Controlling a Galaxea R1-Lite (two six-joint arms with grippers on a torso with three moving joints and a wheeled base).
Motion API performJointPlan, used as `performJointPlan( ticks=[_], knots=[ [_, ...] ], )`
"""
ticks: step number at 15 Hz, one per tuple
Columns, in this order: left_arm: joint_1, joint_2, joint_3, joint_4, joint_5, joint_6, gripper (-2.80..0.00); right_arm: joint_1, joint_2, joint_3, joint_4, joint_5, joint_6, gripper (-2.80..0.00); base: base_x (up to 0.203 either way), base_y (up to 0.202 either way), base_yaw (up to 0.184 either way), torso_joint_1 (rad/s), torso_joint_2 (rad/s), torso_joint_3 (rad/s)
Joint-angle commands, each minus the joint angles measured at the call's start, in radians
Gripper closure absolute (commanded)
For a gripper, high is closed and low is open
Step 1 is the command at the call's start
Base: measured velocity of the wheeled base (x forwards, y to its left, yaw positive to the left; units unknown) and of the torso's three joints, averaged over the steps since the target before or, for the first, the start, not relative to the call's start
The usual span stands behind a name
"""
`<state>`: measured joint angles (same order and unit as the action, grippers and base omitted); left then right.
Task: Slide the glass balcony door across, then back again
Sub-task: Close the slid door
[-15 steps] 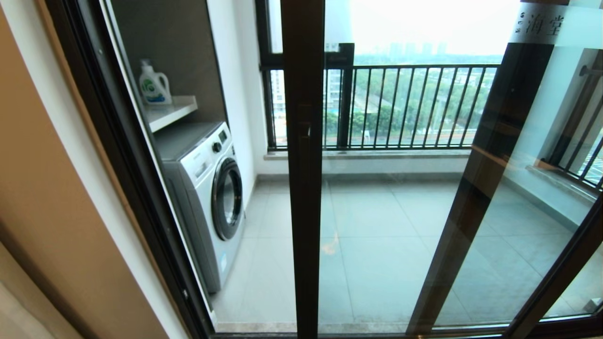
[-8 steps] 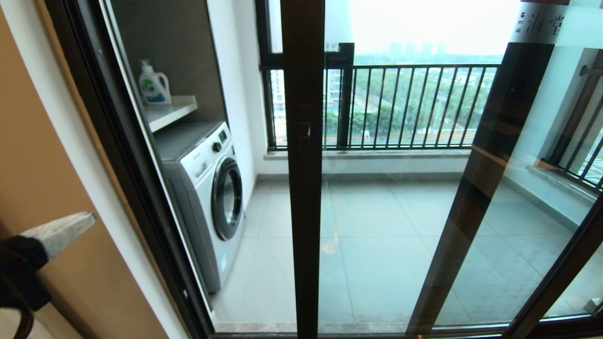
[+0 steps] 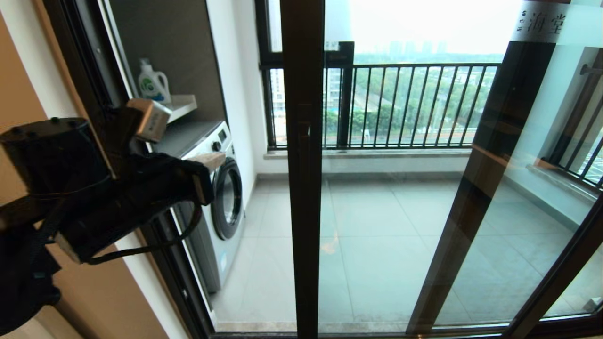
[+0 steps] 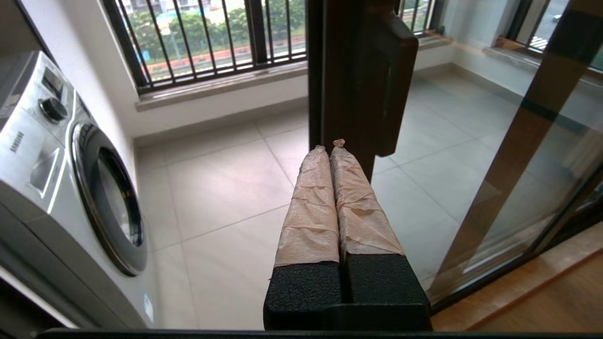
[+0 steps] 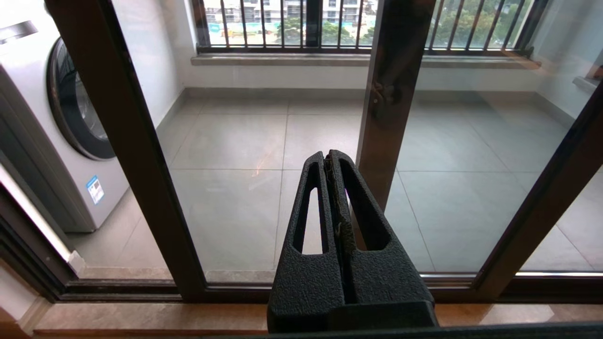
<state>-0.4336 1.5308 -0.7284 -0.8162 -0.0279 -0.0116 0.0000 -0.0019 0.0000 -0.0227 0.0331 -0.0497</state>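
Observation:
The glass balcony door (image 3: 386,226) stands partly slid, its dark brown stile (image 3: 304,212) upright in mid view with the bar handle (image 3: 304,132) on it. A frosted strip with Chinese characters (image 3: 541,21) shows at top right. My left gripper (image 3: 212,161) is raised in the open gap left of the stile, shut and empty. In the left wrist view its taped fingertips (image 4: 330,146) point at the stile just below the handle (image 4: 393,80), close to it but apart. My right gripper (image 5: 330,157) is shut and empty, low before the glass (image 5: 235,188), out of the head view.
A washing machine (image 3: 212,197) and a detergent bottle (image 3: 153,84) on a shelf stand on the balcony at left. A railing (image 3: 414,103) closes the far side. A second dark-framed panel (image 3: 476,188) slants at right. The wall (image 3: 47,263) is beside my left arm.
My left arm has risen from the lower left corner to washer-top height and moved right toward the door stile. The door has not moved.

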Motion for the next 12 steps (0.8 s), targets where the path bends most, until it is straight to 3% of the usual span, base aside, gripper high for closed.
performJointPlan(
  ticks=[1, 6, 12],
  knots=[
    [-0.078, 0.089, -0.083, 0.029, 0.051, -0.016, 0.0, 0.0, 0.0, 0.009, 0.0, 0.001, -0.001, 0.0, 0.0, 0.0, 0.0, 0.0, 0.0, 0.0],
    [-0.19, 0.149, -0.234, 0.151, 0.107, -0.105, 0.0, 0.0, 0.0, 0.009, 0.0, 0.001, -0.001, 0.0, 0.0, 0.0, 0.0, 0.0, 0.0, 0.0],
    [-0.293, 0.332, -0.43, 0.154, 0.196, -0.115, 0.0, 0.0, 0.0, 0.011, 0.0, 0.001, -0.001, 0.0, 0.0, 0.0, 0.0, 0.0, 0.0, 0.0]
  ],
)
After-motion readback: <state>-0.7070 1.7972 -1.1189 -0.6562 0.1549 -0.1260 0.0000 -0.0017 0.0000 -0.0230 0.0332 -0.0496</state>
